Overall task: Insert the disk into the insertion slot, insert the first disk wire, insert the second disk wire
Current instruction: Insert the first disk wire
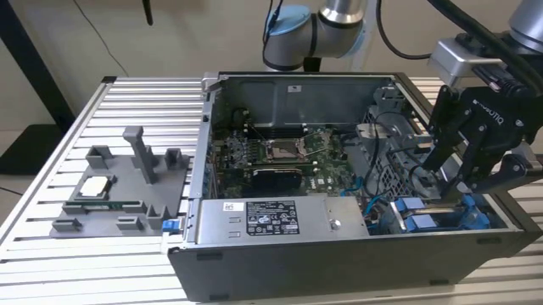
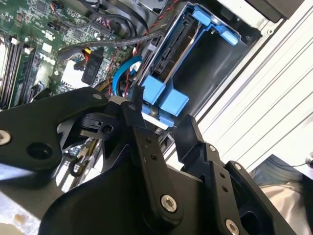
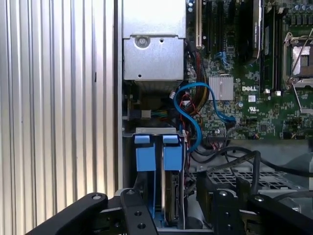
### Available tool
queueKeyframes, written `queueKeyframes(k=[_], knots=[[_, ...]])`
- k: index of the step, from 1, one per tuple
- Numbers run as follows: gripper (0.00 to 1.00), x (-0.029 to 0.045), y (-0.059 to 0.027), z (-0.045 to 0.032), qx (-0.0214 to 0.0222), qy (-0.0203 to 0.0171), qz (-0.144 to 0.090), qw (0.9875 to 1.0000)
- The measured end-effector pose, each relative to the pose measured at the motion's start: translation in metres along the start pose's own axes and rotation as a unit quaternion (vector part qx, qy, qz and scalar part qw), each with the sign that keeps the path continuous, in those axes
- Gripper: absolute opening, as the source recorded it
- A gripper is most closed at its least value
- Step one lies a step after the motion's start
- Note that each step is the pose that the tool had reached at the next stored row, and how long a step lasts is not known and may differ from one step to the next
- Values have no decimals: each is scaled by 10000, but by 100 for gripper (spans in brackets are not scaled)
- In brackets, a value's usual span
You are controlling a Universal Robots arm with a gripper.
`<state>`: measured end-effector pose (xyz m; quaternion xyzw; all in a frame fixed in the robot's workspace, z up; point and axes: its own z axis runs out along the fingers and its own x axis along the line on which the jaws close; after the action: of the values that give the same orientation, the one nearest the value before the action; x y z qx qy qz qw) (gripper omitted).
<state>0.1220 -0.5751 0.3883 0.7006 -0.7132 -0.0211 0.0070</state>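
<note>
The disk (image 3: 171, 195) is sitting in its blue frame in the slot at one corner of the open computer case (image 1: 339, 270). In the exterior view that corner is the near one on the exterior view's right. The disk is standing on its thin edge. Its long side is running along the case wall, in line with the silver power box (image 1: 271, 216), which is lying just beside it. Two blue tabs (image 3: 159, 154) are sticking up at the end of the frame nearest the power box.

The gripper (image 1: 446, 181) is hanging right above the disk and pointing down into the case. Its two black fingers (image 2: 142, 132) are spread apart. One finger is sitting on each side of the blue frame, so the disk is lying in the gap between them. One finger is looking very close to the frame and the other is a little way off. I think the fingers are not squeezing anything.

A blue wire (image 3: 188, 112) is curling over the green board (image 1: 271, 152) near the tabs. I cannot tell if its end is plugged into the disk.

The arm is reaching over from behind the case. Its wrist is leaning a bit over that corner. The case is resting on a bench (image 1: 127, 101) made of metal slats. A grey tray (image 1: 119, 190) is lying well apart from the gripper, on the exterior view's left.
</note>
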Motion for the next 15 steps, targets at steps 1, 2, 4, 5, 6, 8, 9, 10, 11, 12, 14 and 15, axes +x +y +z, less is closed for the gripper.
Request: queueKeyframes(k=[1, 2, 4, 5, 6, 8, 9, 10, 11, 12, 14, 15], knots=[[53, -9, 0, -8, 0, -2, 0, 10000], [53, -20, 0, -15, 2, -2, 0, 10000], [53, -44, 1, -28, 6, -1, -1, 10000], [53, -56, 2, -34, 10, -2, 0, 10000], [53, -67, 2, -40, 13, -2, -1, 10000], [53, -94, 3, -50, 20, -2, -1, 10000], [53, -110, 4, -51, 25, -3, -1, 10000], [53, -128, 4, -53, 29, -3, -1, 10000], [53, -145, 4, -54, 33, -3, -1, 10000], [53, -163, 5, -55, 38, -3, -1, 10000], [53, -196, 5, -57, 46, -5, -1, 10000], [53, -212, 6, -58, 50, -4, -1, 10000]])
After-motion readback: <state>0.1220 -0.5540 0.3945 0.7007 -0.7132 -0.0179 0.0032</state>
